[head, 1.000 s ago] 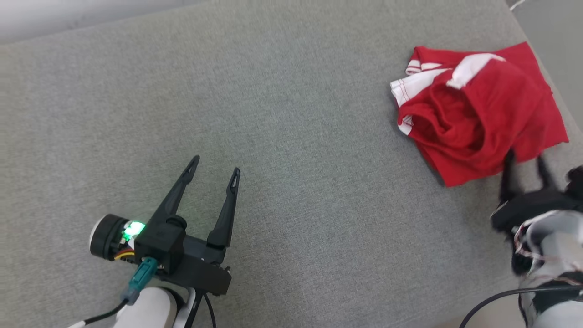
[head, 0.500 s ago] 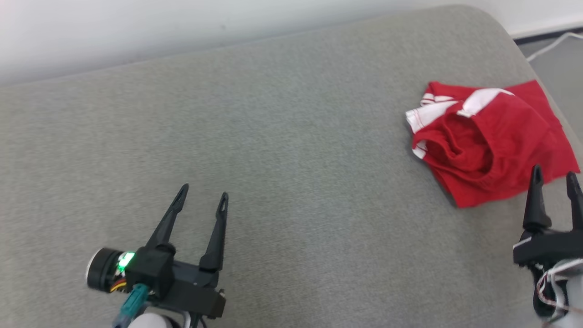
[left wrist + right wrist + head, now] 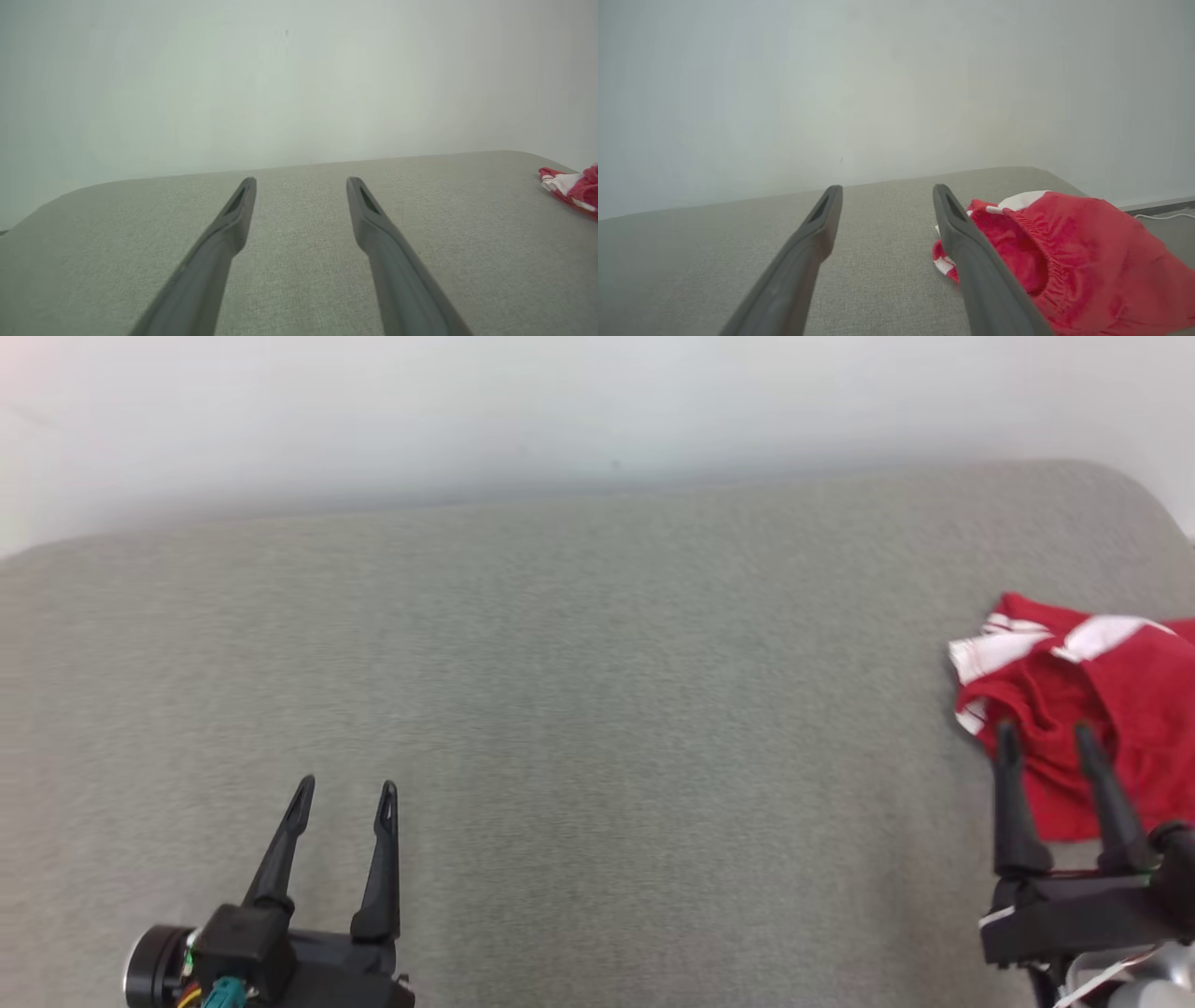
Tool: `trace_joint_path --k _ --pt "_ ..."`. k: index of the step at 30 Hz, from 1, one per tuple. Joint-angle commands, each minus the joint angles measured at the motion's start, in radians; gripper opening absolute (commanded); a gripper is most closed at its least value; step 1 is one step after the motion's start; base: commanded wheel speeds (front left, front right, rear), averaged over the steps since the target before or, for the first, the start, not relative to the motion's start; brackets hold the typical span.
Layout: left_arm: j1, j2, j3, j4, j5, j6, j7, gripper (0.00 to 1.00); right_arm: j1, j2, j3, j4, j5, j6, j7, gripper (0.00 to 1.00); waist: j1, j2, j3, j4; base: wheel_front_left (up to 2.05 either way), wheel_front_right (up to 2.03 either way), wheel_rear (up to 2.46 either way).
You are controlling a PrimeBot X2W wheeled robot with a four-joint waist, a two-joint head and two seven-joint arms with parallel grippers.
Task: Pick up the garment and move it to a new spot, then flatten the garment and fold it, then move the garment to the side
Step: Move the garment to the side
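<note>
1. My left gripper (image 3: 347, 786) is spread and empty, over bare gray fabric of the bench (image 3: 607, 709).
2. My right gripper (image 3: 1044, 731) is also spread and holds nothing. In the head view its tips overlap the near left edge of the garment (image 3: 1120, 709).
3. The garment, red with white trim, lies crumpled at the bench's right end, well apart from my left gripper.
4. In the right wrist view one finger crosses in front of the garment; I cannot tell whether it touches.
5. A pale wall (image 3: 560, 411) stands behind the bench.
6. A white cable (image 3: 1162, 216) lies on the floor beyond the garment.
</note>
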Motion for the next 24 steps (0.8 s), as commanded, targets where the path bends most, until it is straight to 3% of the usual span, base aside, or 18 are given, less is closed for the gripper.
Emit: trace_joint_path --k 1,10,24 --pt "0.032 0.007 0.005 -0.005 -0.017 0.002 -0.006 1.0 0.034 0.01 0.018 -0.026 -0.011 -0.001 0.018 1.0 0.0001 0.0 -0.071 0.083 0.0 0.0 0.0" --pt "0.099 0.019 0.005 -0.004 -0.034 0.004 -0.007 1.0 0.127 0.052 0.059 -0.079 -0.044 -0.001 0.058 1.0 0.0001 0.0 -0.131 0.116 0.0 0.0 0.0" --pt "0.143 0.045 0.009 0.003 -0.047 0.016 0.014 1.0 0.252 0.065 0.064 -0.128 -0.089 -0.001 0.106 1.0 0.0001 0.0 -0.183 0.09 0.0 0.0 0.0"
